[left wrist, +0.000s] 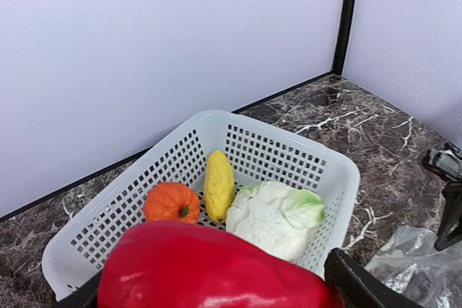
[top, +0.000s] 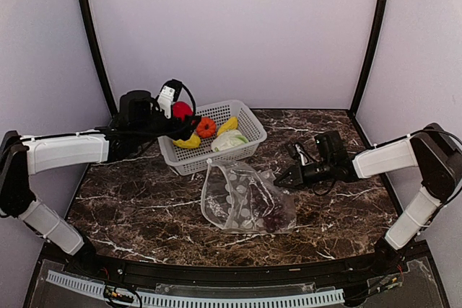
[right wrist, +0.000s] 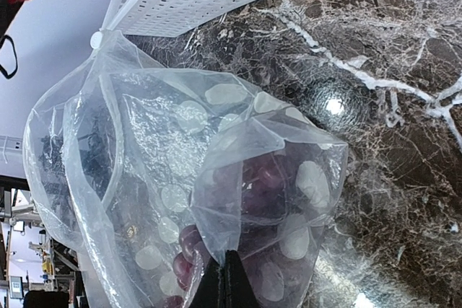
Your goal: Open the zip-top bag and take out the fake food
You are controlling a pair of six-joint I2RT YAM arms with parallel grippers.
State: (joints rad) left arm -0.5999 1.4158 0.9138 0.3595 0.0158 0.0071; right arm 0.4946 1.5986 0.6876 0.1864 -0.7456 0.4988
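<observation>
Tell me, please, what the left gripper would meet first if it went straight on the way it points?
Probably the toy cabbage or yellow corn lying in the white basket; the left gripper, holding the red pepper, points into it. Depth is unclear.

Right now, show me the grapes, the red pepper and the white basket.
grapes (right wrist: 256,189): right wrist view, purple cluster inside the zip-top bag (right wrist: 144,128).
red pepper (left wrist: 209,272): left wrist view, glossy upper surface.
white basket (left wrist: 274,156): left wrist view, far perforated wall.

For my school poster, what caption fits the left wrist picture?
Left end effector holding a red pepper near a basket with pumpkin, corn and cabbage.
</observation>
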